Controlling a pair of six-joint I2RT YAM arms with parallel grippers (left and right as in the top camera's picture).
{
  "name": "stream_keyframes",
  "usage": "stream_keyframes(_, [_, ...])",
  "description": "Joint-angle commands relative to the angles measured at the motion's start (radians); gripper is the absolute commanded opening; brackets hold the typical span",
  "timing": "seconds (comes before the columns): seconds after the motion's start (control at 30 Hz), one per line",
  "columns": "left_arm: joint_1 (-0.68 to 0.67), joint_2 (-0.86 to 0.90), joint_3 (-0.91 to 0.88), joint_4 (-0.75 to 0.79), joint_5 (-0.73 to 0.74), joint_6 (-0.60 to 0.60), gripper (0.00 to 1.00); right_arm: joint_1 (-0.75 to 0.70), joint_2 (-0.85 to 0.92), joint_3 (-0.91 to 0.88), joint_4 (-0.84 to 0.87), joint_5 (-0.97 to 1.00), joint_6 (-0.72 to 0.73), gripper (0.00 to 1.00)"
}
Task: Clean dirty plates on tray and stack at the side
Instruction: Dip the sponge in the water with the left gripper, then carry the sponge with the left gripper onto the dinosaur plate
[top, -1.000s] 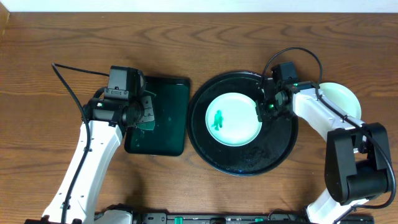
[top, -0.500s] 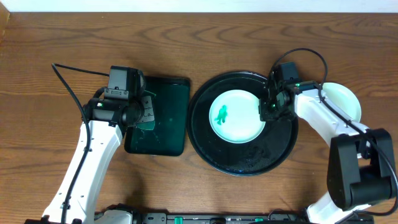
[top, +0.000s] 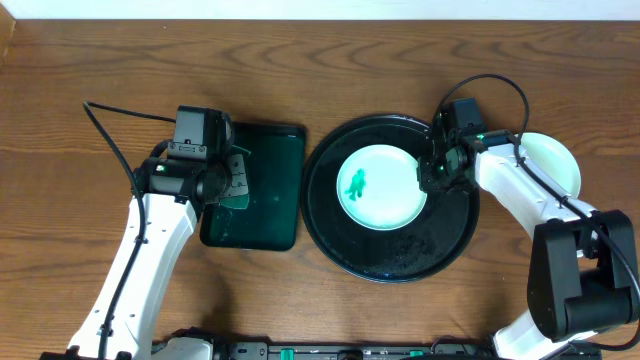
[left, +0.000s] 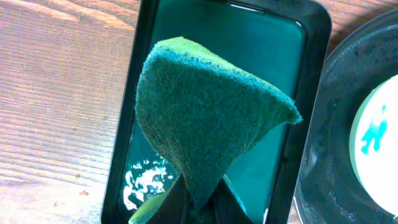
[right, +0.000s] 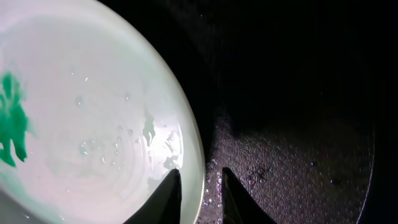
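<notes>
Clamping the lower corner of a green scouring pad (left: 205, 118), left gripper (left: 199, 206) is pinched together, pad fanned out above the dark green rectangular tray (left: 261, 62), which has some foam in it. Right gripper (right: 199, 180) has its fingers slightly parted, straddling the right rim of a plate (right: 93, 112): one tip over the plate, the other over the black tray (right: 298, 124) (no squeeze on the rim visible). That plate lies flat in the black tray, wet, with a green smear (right: 12, 118) left of centre. Farther right, on the table (top: 300, 60) just beside the black tray, sits another pale plate (top: 552, 160), partly hidden by the right arm.
</notes>
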Motion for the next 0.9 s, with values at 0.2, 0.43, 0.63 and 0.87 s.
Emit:
stream_keyframes(0.2, [-0.002,0.007,0.005,0.000,-0.012,0.010,0.07,0.001,-0.005,-0.067,0.088,-0.018,-0.018,0.13])
stream_keyframes(0.43, [-0.001,0.007,0.005,0.003,-0.013,0.010,0.07,0.001,-0.005,-0.067,0.085,-0.041,-0.018,0.01])
stream_keyframes(0.63, [-0.001,0.007,0.005,0.003,-0.013,0.010,0.07,0.001,-0.005,-0.067,0.081,-0.126,-0.018,0.01])
stream_keyframes(0.87, [-0.001,0.038,0.024,-0.022,-0.013,0.010,0.07,0.001,-0.005,-0.067,0.076,-0.126,-0.009,0.01])
